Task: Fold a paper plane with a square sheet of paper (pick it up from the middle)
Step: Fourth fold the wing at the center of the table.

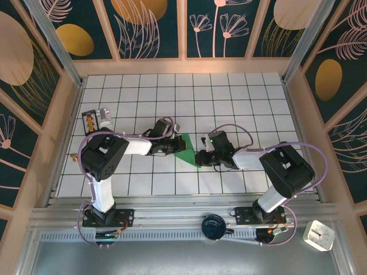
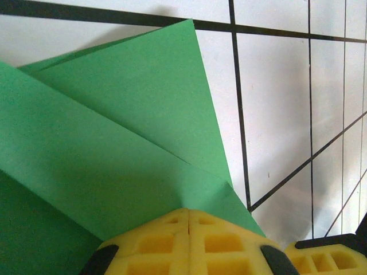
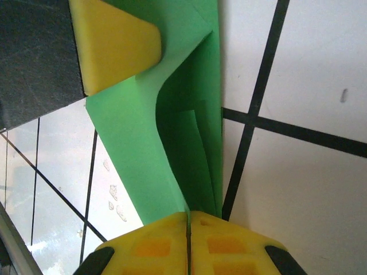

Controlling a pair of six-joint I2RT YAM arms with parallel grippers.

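The square sheet of paper (image 1: 188, 150) is green, folded into triangular flaps, and lies mid-table between the two arms. My left gripper (image 1: 175, 146) is shut, and its yellow tips (image 2: 188, 211) rest on the sheet's (image 2: 114, 143) left part with nothing seen between them. One of its fingers (image 3: 117, 46) shows on top of the paper in the right wrist view. My right gripper (image 1: 200, 157) is shut on the paper at its near right corner. There the folded layers (image 3: 183, 143) run into the seam between the jaws (image 3: 188, 213) and curve upward.
A small black and white box (image 1: 94, 120) stands at the table's left, behind the left arm. A dark round object (image 1: 213, 225) sits on the front rail, and a white device (image 1: 319, 235) lies off the table at the lower right. Wooden walls close in the tiled table (image 1: 229, 97).
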